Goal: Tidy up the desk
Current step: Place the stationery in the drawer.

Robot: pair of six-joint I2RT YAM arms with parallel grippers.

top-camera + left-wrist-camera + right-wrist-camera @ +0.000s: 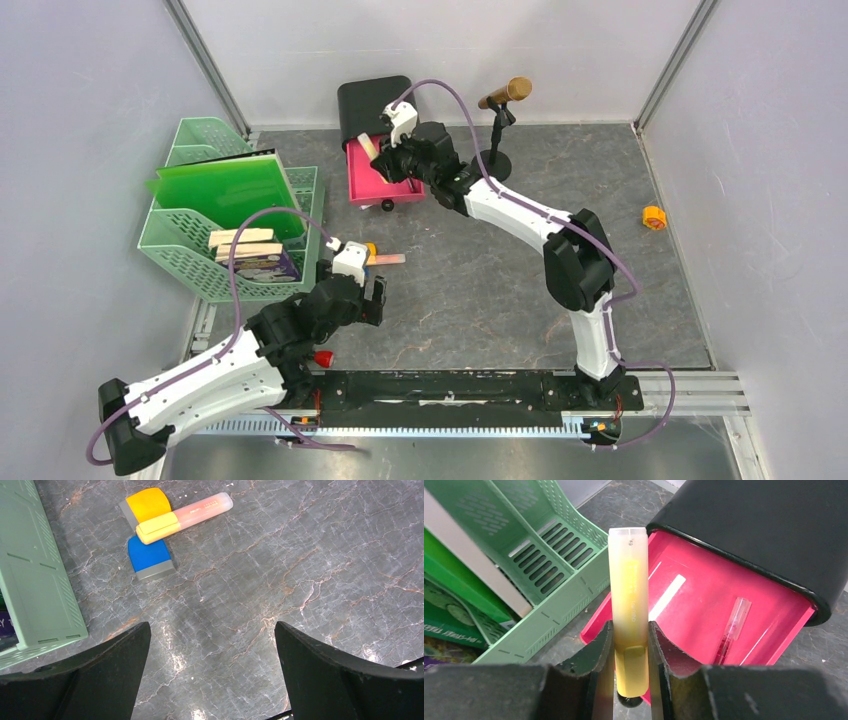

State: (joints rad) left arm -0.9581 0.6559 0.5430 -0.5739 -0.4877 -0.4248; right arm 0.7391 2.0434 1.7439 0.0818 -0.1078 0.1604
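Pink drawer [774, 625], open, holds red pen [730, 635]; right gripper [630, 630] pinches yellow highlighter [628, 580] at its rim; left gripper [211, 627] spread; desk [480, 290] dark-grey, pale-veined.

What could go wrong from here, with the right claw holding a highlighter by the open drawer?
1. The right claw grips the highlighter near one end, seemingly over the drawer edge; released, it may fall outside.
2. It could also land on the pen inside.
3. The left claw hangs open above the desk, short of the second highlighter, which touches the blue eraser and yellow eraser; a grab may scatter them.
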